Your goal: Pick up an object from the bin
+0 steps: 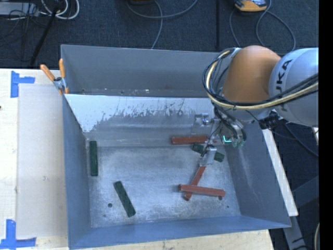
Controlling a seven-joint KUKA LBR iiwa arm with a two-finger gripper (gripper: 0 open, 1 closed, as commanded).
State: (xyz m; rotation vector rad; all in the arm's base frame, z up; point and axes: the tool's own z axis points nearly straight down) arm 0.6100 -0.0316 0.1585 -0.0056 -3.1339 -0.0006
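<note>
Grey metal bin (130,77): at its right back, the hand (209,152) hangs over a small dark green block (199,148); apart or together, I cannot tell. Likely light, stiff; grip its narrow sides.

Against the left wall of the grey metal bin (156,77) a dark green flat bar (93,158) lies lengthwise along the wall, and a second dark green flat bar (125,198) lies slantwise on the floor nearer the front, well apart from it. Toward the front right a red-brown flat bar (204,191) lies almost level, its left end crossed by a thinner red-brown stick (197,177). Behind the bin, black cables (174,15) and a bundle of white cables (66,4) trail over dark carpet (104,25).
</note>
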